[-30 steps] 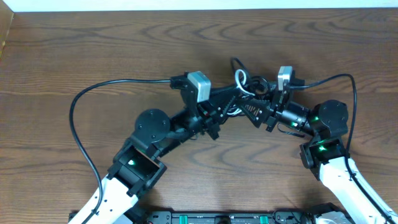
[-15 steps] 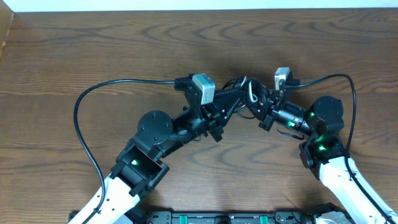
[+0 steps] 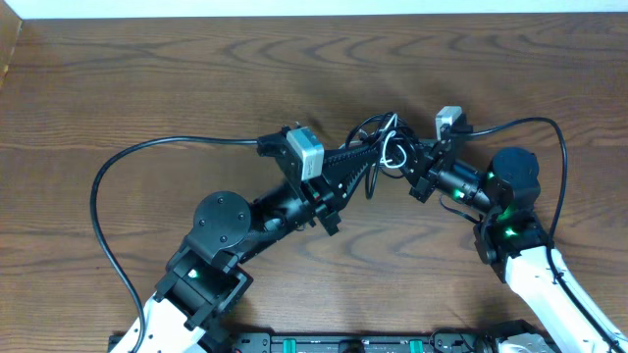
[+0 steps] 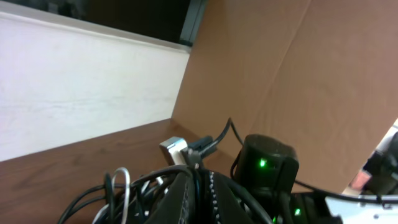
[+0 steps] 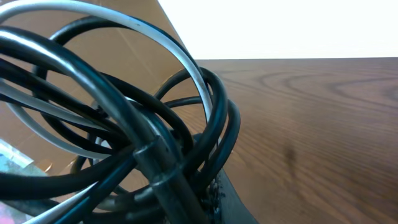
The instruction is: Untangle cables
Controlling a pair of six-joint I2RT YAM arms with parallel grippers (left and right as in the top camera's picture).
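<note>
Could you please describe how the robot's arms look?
The left arm and right arm are black with round joints, white lower links and green lights. Each wrist carries a grey camera block with a thin black cable; the fingers are black.

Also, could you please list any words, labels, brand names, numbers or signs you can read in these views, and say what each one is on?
None: no word, number, label or sign can be read in any view.
The cables show no print, the grey wrist camera housings look blank, and the green lights are plain lamps, not characters.
</note>
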